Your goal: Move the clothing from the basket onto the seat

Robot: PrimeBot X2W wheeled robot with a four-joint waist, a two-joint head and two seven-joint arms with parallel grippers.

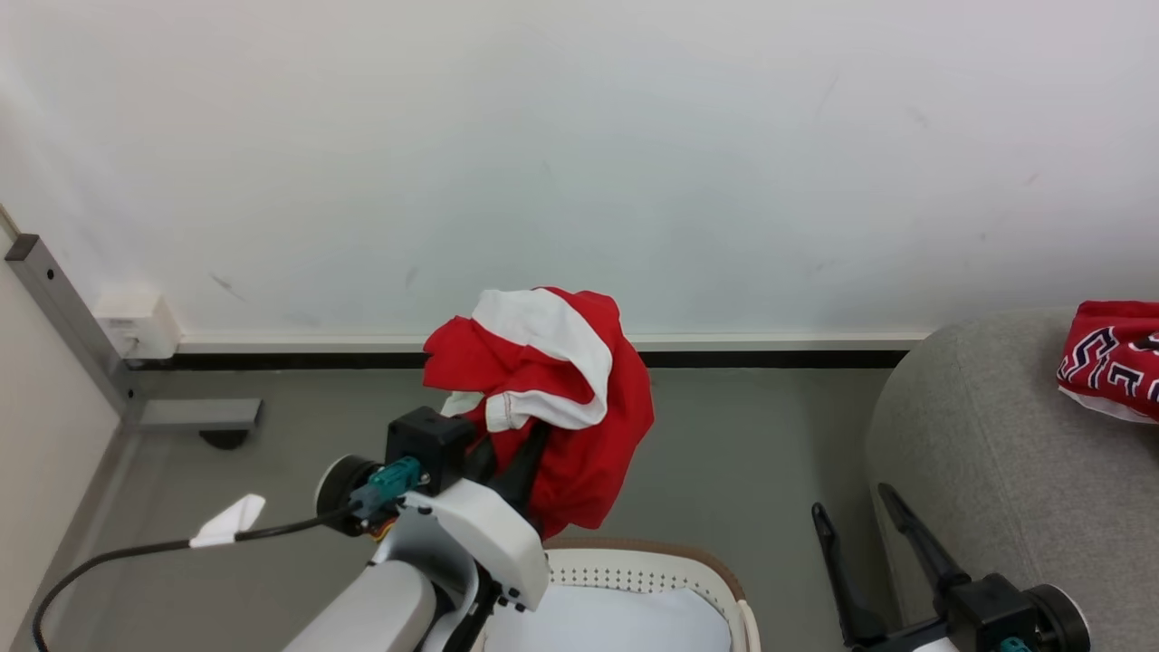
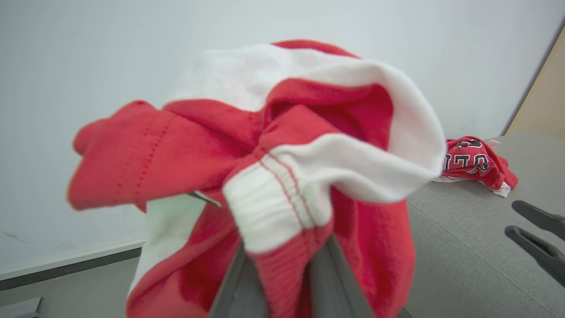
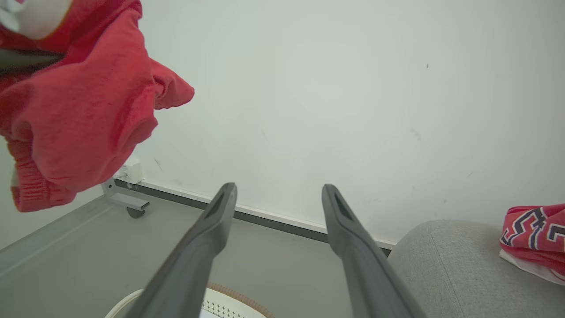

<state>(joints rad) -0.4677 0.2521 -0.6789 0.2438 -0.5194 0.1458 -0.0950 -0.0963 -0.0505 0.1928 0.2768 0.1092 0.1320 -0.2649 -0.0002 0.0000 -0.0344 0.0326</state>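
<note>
- Red garment with white trim [image 1: 561,398]: bunched and lifted clear, hanging straight above the basket's [image 1: 634,552] far rim, not touching it. Its lowest red fold ends just above the brown rim band.
- Left gripper [image 1: 512,462]: above the basket's left part, fingers narrowed onto the red garment, their tips buried in the cloth at the white elastic band.
- Basket interior: plain white lining cloth [image 1: 616,625] showing in what can be seen of it.
- Second red garment [image 1: 1114,358], with big dark letters outlined in white: well to the right of the basket, crumpled on top of the grey seat [image 1: 978,453].
- Seat: right of the basket, a strip of grey floor [image 1: 751,471] between them.
- Right gripper [image 1: 853,503]: right of the basket, over that strip, beside the seat's edge; fingers spread wide, nothing between them.
- White wall [image 1: 579,163] with dark skirting beyond the basket.
</note>
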